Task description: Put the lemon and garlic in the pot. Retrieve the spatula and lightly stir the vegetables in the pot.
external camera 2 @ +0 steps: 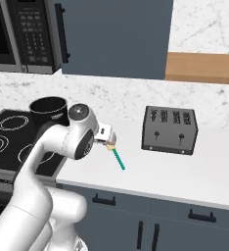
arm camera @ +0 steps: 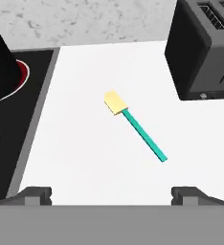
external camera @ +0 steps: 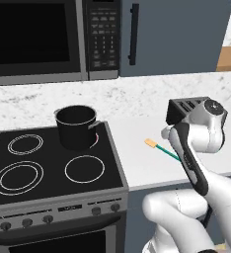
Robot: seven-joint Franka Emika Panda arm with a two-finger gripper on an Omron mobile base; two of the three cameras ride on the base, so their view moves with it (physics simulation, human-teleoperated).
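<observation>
A: Two things matter here. Where does the spatula sit?

B: Flat on the white table, untouched, between the stove and the black toaster. Its pale yellow end points toward the back wall and the stove side; the teal handle runs away toward the front edge.

A: And the gripper?

B: In the hand view its two dark fingertips stand wide apart, one at each lower corner, with nothing between them. The spatula lies on the table ahead of them, roughly centred in the gap but not touched.

A: The pot?

B: Upright on the stove's rear right burner, which shows a red ring under its base. From the left base view its inside looks dark; I cannot tell what, if anything, is in it.

A: Anything else around?

B: A microwave hangs above the stove, beside a blue-grey cabinet door with a dark handle. In the right base view the arm's wrist hides part of the spatula's yellow end
</observation>
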